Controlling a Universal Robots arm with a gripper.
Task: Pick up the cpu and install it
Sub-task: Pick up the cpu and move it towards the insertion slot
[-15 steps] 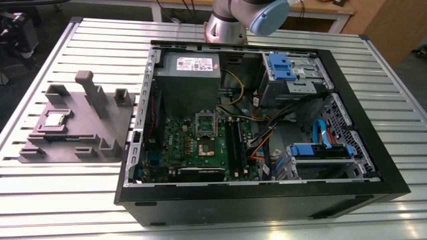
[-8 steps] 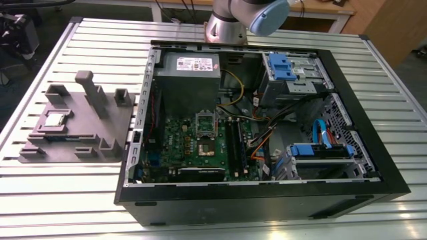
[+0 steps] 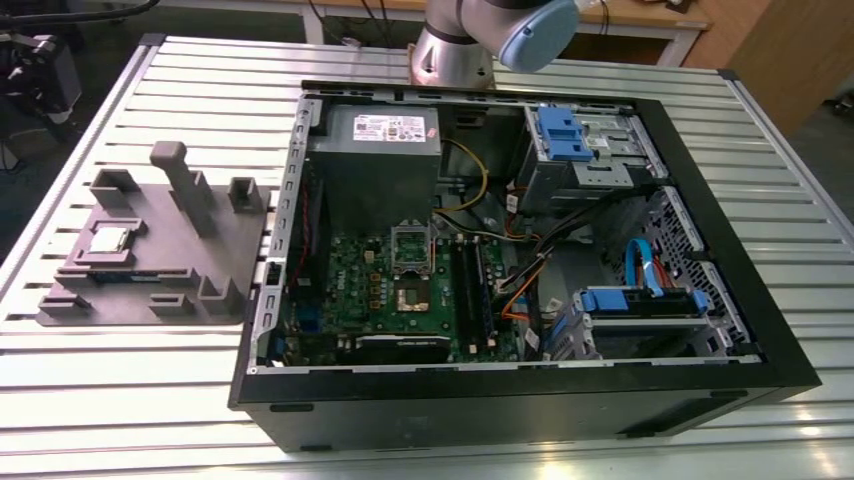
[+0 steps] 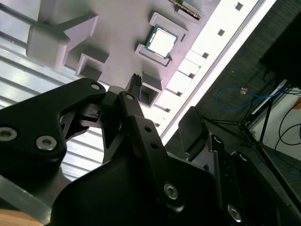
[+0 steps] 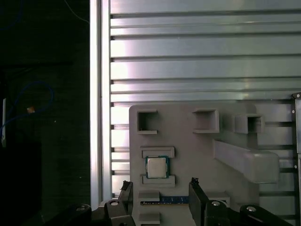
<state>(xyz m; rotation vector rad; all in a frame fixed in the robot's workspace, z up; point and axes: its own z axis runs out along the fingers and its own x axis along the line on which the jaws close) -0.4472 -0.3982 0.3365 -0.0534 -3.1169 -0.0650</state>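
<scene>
Ribbed metal table (image 3: 227,70) carries everything. My gripper (image 5: 160,184) is partly open and holds nothing. In the first wrist view its fingertips (image 5: 126,186) stand apart, with the cpu (image 5: 156,167) near them. The cpu lies flat in a pocket of the grey fixture (image 3: 174,270), at the middle left of the exterior view, well apart from the open computer case (image 3: 534,400). I judge this is the approach for the pickup. The grasp asks for a fingertip on each side of the chip.
</scene>
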